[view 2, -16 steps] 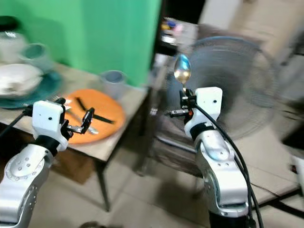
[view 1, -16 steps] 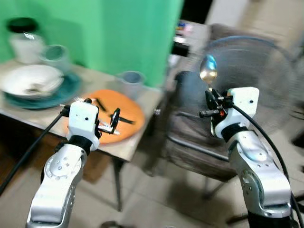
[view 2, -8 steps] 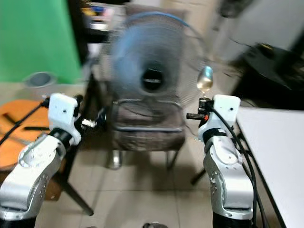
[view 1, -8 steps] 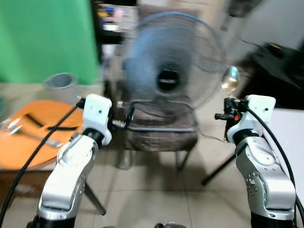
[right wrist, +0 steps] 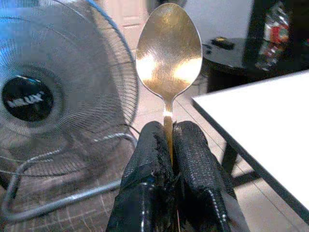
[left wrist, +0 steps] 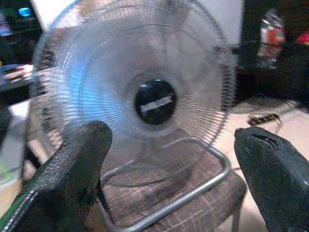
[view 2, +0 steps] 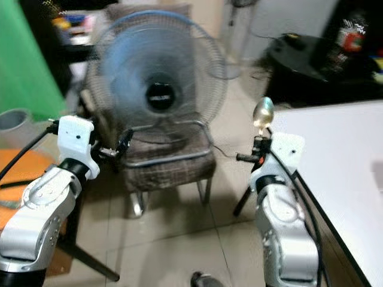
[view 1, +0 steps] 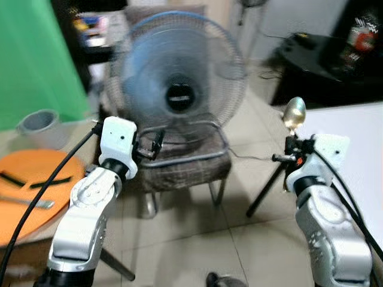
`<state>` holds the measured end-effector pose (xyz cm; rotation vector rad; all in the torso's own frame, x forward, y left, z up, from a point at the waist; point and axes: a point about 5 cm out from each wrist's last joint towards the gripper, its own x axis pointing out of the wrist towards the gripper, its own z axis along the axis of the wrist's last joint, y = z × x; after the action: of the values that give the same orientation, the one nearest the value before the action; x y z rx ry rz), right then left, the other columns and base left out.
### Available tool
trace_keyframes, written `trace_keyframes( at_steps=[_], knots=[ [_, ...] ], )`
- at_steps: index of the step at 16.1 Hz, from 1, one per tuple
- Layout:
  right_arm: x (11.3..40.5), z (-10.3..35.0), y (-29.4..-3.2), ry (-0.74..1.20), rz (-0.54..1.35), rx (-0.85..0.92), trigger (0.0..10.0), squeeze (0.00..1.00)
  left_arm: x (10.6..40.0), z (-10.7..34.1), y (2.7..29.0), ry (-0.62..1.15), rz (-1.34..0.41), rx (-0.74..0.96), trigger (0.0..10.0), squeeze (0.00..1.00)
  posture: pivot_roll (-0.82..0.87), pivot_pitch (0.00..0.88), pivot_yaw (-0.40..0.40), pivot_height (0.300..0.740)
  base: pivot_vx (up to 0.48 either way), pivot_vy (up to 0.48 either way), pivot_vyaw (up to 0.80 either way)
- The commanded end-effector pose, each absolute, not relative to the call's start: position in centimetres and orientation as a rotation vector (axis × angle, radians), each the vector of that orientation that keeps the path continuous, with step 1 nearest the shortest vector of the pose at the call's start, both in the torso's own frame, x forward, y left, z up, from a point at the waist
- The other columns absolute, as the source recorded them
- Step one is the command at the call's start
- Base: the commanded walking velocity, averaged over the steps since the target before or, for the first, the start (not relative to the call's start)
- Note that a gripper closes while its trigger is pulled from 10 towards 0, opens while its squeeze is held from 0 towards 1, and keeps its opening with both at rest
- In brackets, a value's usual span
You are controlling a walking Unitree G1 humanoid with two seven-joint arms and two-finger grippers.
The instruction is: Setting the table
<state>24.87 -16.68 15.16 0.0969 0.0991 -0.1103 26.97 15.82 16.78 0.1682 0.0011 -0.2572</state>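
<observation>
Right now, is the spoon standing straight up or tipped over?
Standing up. The right gripper pinches the spoon by its handle between shut black fingers, and the bowl points straight up above them, beside the white table.

A lived-in home: standing fan (view 1: 178, 89), checked chair (view 1: 185, 167), tiled floor (view 1: 197, 239).

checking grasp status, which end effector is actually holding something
The right end effector: its fingers are shut on the spoon, held upright. The left end effector is open.
</observation>
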Motion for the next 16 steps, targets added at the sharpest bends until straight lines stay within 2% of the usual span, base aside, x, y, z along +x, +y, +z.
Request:
trace_keyframes(
  at_steps=[1, 7, 12, 16],
  knots=[
    [24.6, 15.4, -16.8, 0.085, -0.122, 0.087, 10.0, 0.00, 26.9, 16.7, 15.8, -0.003, -0.273, 0.156, 10.0, 0.00, 0.07, 0.000, 0.053, 0.740, 0.000, 0.000, -0.80],
    [25.0, 16.1, -16.7, 0.044, -0.102, 0.033, 10.0, 0.00, 27.2, 16.0, 15.4, 0.018, -0.276, 0.144, 10.0, 0.00, 0.03, 0.000, 0.070, 0.740, 0.000, 0.000, -0.80],
    [25.6, 17.4, -16.2, 0.017, -0.031, -0.008, 10.0, 0.00, 27.1, 16.2, 15.5, 0.006, -0.234, 0.139, 10.0, 0.00, 0.06, 0.000, 0.032, 0.740, 0.000, 0.000, -0.80],
    [24.9, 17.1, -16.7, 0.030, -0.098, 0.035, 10.0, 0.00, 27.3, 16.5, 15.4, -0.008, -0.253, 0.136, 10.0, 0.00, 0.04, 0.000, 0.027, 0.740, 0.000, 0.000, -0.80]
  ],
)
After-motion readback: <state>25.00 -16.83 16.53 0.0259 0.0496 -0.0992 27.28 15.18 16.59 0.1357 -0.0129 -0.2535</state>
